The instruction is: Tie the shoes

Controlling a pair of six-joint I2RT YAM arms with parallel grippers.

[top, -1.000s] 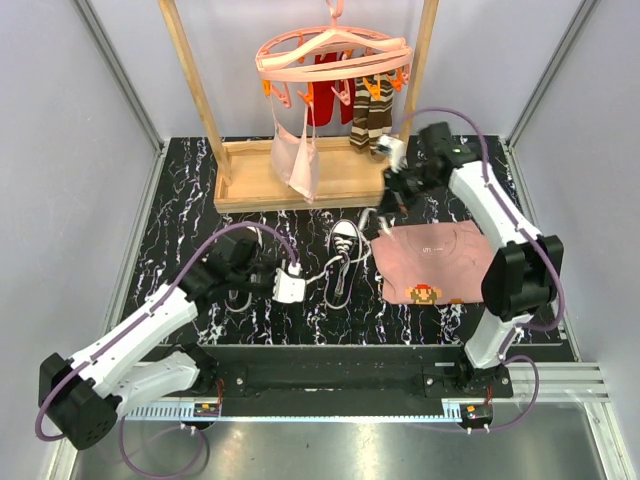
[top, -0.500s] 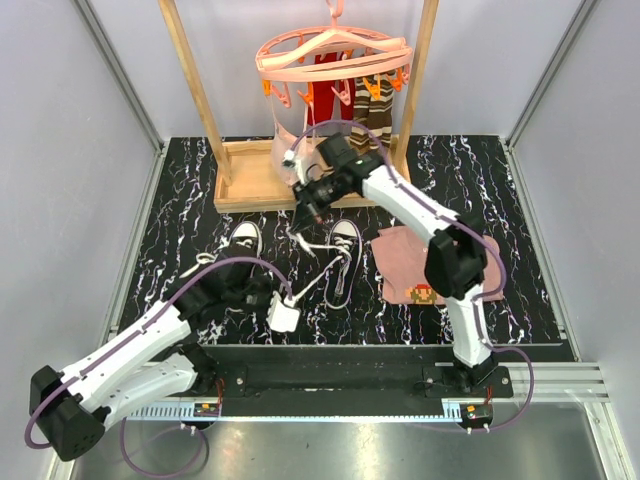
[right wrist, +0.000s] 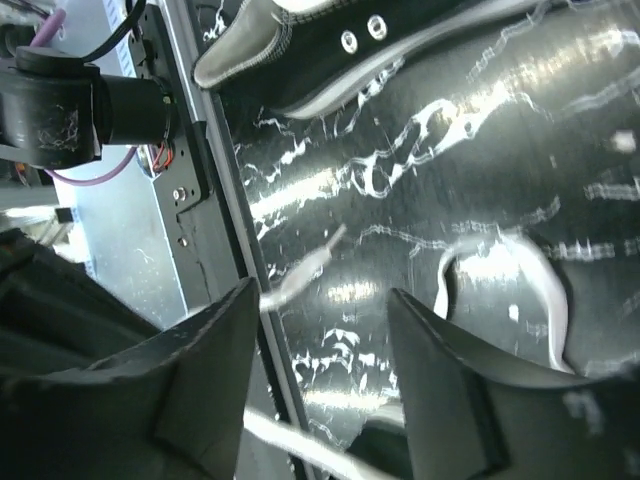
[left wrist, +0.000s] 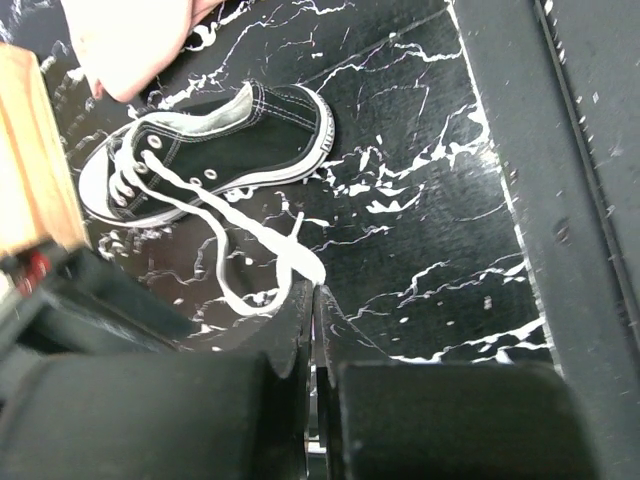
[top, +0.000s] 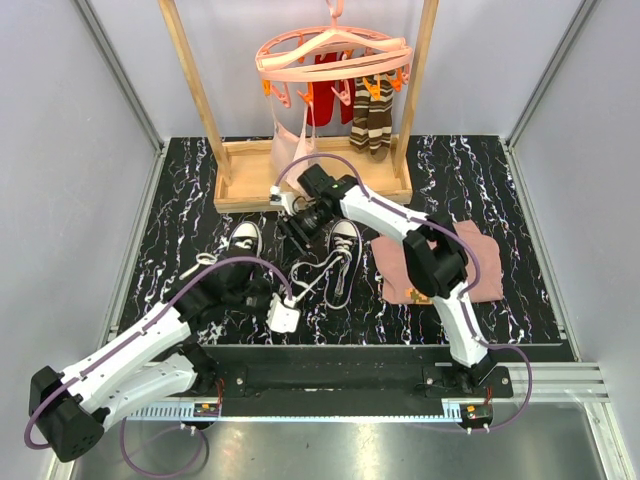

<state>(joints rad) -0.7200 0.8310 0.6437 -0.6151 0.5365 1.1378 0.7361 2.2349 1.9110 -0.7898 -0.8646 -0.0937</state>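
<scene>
Two black shoes with white toe caps stand mid-table, the left shoe (top: 243, 238) and the right shoe (top: 343, 240). White laces (top: 318, 276) trail loose from the right one toward me. My left gripper (top: 289, 297) is near the front, shut on a lace end (left wrist: 308, 268) that runs back to the shoe (left wrist: 205, 150). My right gripper (top: 299, 226) hovers between the two shoes, open. In its wrist view a loose lace tip (right wrist: 310, 262) lies free between the spread fingers of the right gripper (right wrist: 322, 295), below a shoe (right wrist: 350, 40).
A wooden stand (top: 250, 182) with a pink hanger (top: 335, 55) of socks rises at the back. A pink cloth (top: 482, 262) lies right of the shoes, partly under the right arm. Metal rails (top: 340, 380) edge the table front.
The right arm swung left from over the pink cloth to between the shoes, then opened and let the lace go. The left gripper drew back toward the front, still shut.
</scene>
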